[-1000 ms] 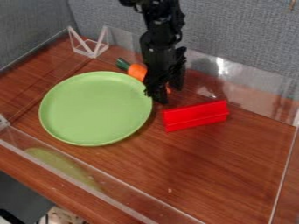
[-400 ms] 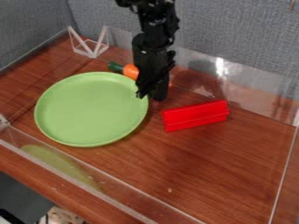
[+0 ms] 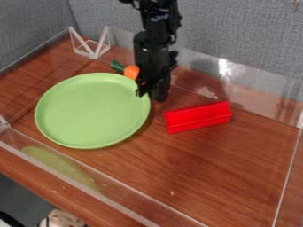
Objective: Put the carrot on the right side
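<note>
The carrot (image 3: 131, 72), orange with a green top, lies slanted at the far rim of the green plate (image 3: 83, 111). Its leafy end sticks out to the left of the black gripper (image 3: 149, 89), and its tapered end is hidden behind the fingers. The gripper points straight down from the arm, its jaws closed together over that hidden end. Its tips stand right at the plate's upper right rim. How far the carrot is off the table cannot be told.
A red rectangular block (image 3: 198, 116) lies on the wooden table just right of the gripper. A white wire stand (image 3: 89, 42) sits at the back left. Clear plastic walls (image 3: 254, 75) enclose the table. Bare wood shows right of and in front of the block.
The gripper closed and shifted left from beside the red block to the plate's rim. The carrot and the green plate slid a little left with it; the block stayed.
</note>
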You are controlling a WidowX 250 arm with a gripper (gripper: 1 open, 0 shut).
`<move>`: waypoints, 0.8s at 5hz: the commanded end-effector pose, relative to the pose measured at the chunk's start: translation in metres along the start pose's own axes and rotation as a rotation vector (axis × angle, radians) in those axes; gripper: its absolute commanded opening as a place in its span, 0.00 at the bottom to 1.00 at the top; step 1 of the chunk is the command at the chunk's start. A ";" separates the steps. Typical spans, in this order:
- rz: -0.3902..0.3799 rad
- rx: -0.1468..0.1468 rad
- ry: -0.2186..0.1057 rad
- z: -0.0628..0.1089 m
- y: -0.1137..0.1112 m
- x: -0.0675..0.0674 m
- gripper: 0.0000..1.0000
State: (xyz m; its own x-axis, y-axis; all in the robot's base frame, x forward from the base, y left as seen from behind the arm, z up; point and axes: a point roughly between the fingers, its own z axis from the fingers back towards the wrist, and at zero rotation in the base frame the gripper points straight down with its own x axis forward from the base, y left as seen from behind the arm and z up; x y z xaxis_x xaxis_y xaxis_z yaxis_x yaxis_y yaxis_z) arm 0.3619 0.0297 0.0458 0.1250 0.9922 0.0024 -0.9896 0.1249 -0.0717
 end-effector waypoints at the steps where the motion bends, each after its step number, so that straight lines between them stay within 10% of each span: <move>1: -0.013 -0.106 -0.016 0.036 -0.014 0.015 1.00; 2: 0.000 -0.109 -0.023 0.028 -0.028 0.020 0.00; 3: 0.019 -0.109 -0.030 0.014 -0.041 0.025 0.00; 4: -0.052 -0.105 -0.026 0.005 -0.038 0.032 1.00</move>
State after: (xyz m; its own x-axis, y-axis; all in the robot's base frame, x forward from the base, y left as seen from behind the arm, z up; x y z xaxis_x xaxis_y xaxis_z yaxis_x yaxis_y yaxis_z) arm 0.3964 0.0494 0.0334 0.1883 0.9820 0.0144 -0.9749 0.1887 -0.1180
